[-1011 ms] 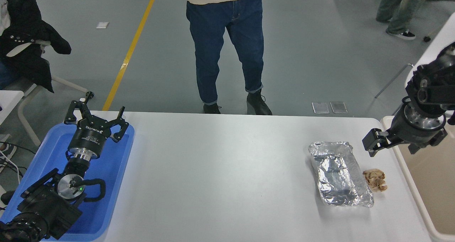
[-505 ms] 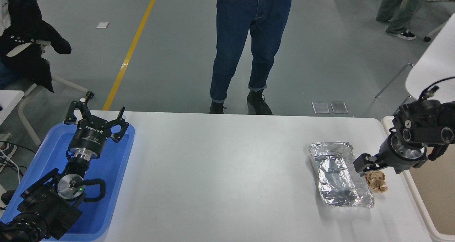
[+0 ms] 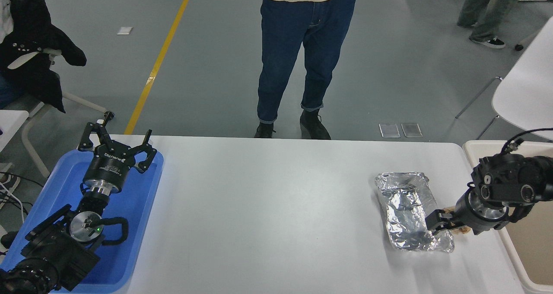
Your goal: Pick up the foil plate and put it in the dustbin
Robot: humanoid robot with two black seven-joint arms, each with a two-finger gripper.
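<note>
The foil plate (image 3: 408, 212), crinkled shiny silver, lies right of centre on my white table (image 3: 268, 207). My right gripper (image 3: 434, 221) meets its right rim; I cannot tell its grip. The smooth cream dustbin (image 3: 510, 242) stands right. My left gripper (image 3: 119, 145) hangs spread above a blue tray (image 3: 138, 225).

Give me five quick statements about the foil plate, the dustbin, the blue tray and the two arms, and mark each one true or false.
1. The foil plate lies on the white table. True.
2. The right gripper is at the plate's right edge. True.
3. The foil plate is inside the dustbin. False: the dustbin stands off the table's right end, and the plate is on the table.
4. The left gripper hovers over the foil plate. False: it is over the blue tray at the left.
5. A person stands at the table's far side. True.
</note>
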